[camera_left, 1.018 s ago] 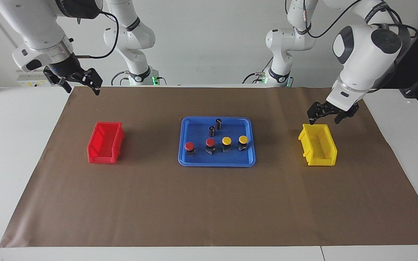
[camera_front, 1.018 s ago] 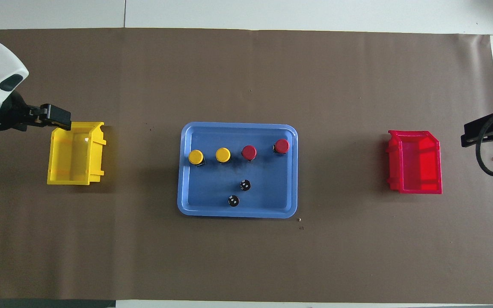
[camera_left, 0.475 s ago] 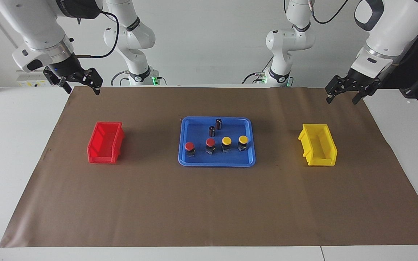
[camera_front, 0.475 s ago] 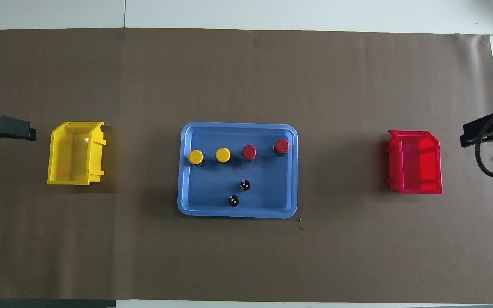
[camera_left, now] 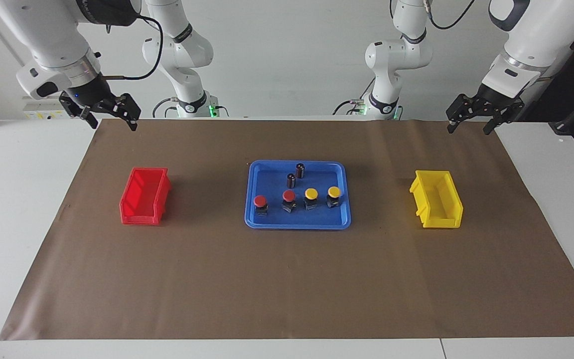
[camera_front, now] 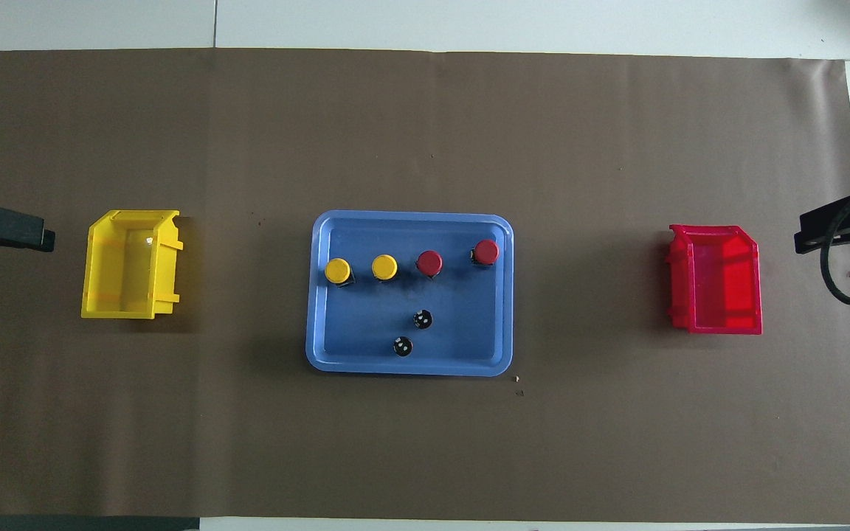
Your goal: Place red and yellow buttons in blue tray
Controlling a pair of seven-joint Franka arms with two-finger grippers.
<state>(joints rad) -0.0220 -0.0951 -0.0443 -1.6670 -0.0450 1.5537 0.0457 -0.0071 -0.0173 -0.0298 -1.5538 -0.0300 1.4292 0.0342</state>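
The blue tray lies in the middle of the brown mat. Standing upright in it, in a row along the side farther from the robots, are two red buttons and two yellow buttons. From overhead the same row reads yellow, yellow, red, red. My left gripper hangs open and empty over the mat's edge at the left arm's end. My right gripper also hangs open and empty, over the mat's edge at the right arm's end.
Two dark capless cylinders stand in the tray, nearer to the robots than the buttons. A red bin sits toward the right arm's end and a yellow bin toward the left arm's end. Both bins look empty.
My left gripper has risen from just above the yellow bin and drawn outward toward the left arm's end of the mat. The right arm and the buttons have not moved.
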